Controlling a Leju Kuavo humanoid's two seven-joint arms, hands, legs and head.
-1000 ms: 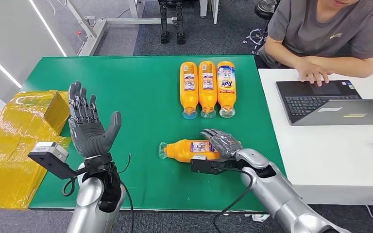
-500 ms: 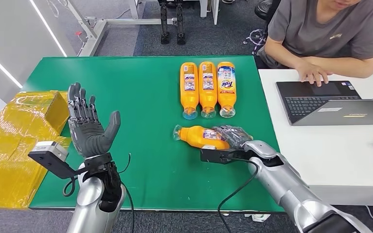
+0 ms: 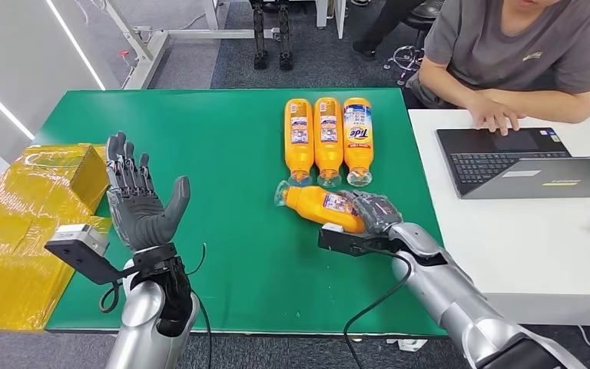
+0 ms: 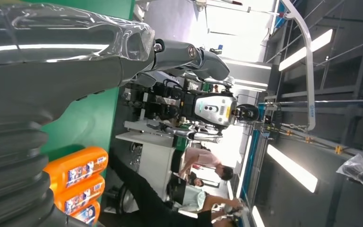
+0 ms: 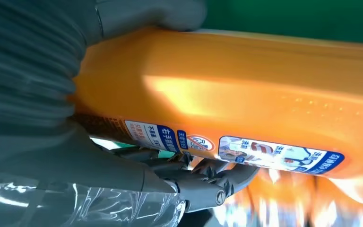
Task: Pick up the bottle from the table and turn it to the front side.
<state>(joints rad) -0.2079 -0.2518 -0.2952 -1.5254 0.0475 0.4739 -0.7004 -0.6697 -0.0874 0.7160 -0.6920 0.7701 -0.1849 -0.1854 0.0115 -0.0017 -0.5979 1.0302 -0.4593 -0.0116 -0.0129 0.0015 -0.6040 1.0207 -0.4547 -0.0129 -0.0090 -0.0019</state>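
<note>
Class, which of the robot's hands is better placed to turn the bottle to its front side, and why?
The right hand: it already grips the orange bottle. The left hand is raised, open, over the near left part of the green table.

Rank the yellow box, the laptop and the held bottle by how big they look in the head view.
1. The yellow box, clearly largest, though its nearness to the camera helps.
2. The laptop.
3. The held bottle, smallest; the right robot hand covers its base, so part of it is hidden.
</note>
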